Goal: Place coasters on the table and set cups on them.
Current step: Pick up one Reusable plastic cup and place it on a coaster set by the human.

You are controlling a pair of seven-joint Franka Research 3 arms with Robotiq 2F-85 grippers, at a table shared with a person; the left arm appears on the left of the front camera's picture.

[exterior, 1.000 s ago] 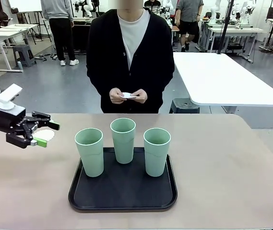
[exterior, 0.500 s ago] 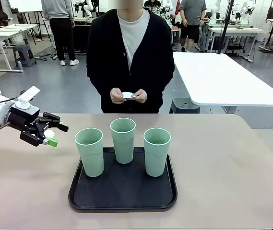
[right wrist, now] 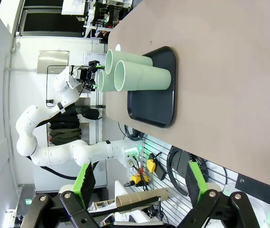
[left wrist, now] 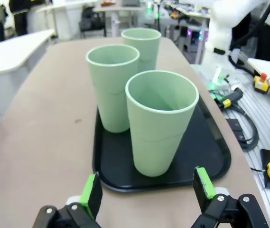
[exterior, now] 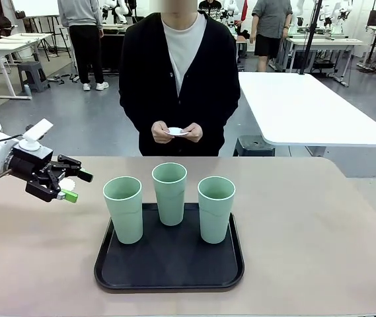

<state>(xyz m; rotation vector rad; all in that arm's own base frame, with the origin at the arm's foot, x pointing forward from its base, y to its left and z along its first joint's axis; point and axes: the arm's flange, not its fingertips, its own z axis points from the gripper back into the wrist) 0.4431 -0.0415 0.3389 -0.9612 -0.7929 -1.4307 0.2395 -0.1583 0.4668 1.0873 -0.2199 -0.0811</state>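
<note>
Three mint-green cups point(exterior: 123, 208) point(exterior: 170, 193) point(exterior: 216, 208) stand upright on a black tray point(exterior: 168, 267) in the middle of the tan table point(exterior: 306, 224). My left gripper point(exterior: 74, 185) hovers open just left of the tray, fingers aimed at the nearest cup point(left wrist: 161, 121). Nothing is between its fingers point(left wrist: 91, 192). A white coaster point(exterior: 67, 184) peeks out behind them, mostly hidden; I cannot tell if it touches them. At the far side the person holds more white coasters point(exterior: 176, 131) in both hands. My right gripper point(right wrist: 140, 178) is open and empty, far from the cups point(right wrist: 139, 78).
The tray point(left wrist: 210, 156) takes up the table's centre, with bare tabletop point(exterior: 36, 251) on both sides of it. A white table point(exterior: 306, 105) stands behind at the right. The left arm point(right wrist: 63, 90) shows beyond the cups in the right wrist view.
My left gripper has moved right toward the cups and lowered slightly, still open. In the last half second it has barely shifted. The cups and the person's hands have not moved.
</note>
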